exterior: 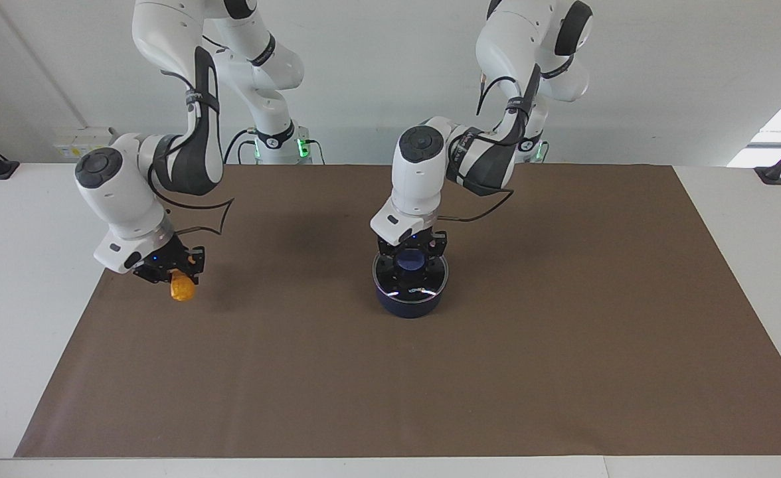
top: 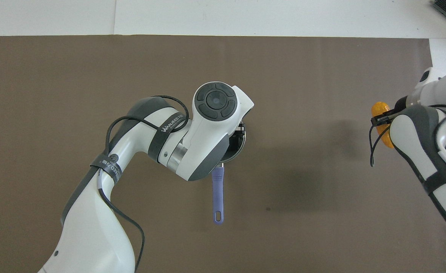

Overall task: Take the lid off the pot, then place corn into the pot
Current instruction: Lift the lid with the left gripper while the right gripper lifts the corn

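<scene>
White arms (exterior: 417, 179) w/ grey joints, blk cables.

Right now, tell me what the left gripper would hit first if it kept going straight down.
The left gripper points down at the lid on the pot; its knob comes first, if not touched already.

Brown mat (exterior: 563, 345) covers table (exterior: 25, 265); pot (exterior: 409, 302) stands on it.
</scene>
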`<state>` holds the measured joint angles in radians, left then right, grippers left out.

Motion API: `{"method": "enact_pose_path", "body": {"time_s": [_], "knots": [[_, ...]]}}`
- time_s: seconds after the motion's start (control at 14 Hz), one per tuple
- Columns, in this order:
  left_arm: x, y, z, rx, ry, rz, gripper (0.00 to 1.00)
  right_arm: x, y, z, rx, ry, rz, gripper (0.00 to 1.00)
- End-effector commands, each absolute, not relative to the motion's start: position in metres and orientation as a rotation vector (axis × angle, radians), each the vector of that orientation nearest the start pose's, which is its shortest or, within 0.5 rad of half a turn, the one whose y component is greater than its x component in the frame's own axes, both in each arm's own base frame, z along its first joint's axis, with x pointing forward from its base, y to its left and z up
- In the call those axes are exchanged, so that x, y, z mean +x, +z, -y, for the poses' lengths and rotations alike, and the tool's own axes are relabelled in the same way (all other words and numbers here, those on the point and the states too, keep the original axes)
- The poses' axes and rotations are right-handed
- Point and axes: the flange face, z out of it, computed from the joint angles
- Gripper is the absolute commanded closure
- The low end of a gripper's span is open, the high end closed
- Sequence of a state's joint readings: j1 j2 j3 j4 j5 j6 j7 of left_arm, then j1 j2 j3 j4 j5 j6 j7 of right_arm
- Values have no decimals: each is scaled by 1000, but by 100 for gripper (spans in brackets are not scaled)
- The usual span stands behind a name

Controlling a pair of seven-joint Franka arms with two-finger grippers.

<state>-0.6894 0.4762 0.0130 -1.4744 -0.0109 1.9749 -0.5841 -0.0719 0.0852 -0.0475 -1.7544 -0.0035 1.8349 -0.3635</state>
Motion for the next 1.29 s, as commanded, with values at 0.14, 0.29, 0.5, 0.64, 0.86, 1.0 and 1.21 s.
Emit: {"method": "enact_pose_path", "body": {"time_s": [0.14,0.29,0.5,0.64,0.86,1.0,1.21], "knots": [[535,414,436,-3161,-64,-130,78,568,541,64,-3110,30,330,100],[536,424,432,-3169,-79,-125,99,572,542,27,-3129,21,322,100],[536,445,425,-3178,-99,-110,100,572,540,-16,-3131,20,335,100],[537,464,415,-3178,-122,-106,100,573,535,-27,-3123,19,329,100],[558,487,366,-3169,-111,-78,100,574,534,-50,-3116,-5,376,100],[578,496,315,-3152,-86,-199,100,574,533,-55,-3110,-5,388,100],[602,498,245,-3125,-22,-296,100,583,514,-98,-3080,-22,394,100]]}}
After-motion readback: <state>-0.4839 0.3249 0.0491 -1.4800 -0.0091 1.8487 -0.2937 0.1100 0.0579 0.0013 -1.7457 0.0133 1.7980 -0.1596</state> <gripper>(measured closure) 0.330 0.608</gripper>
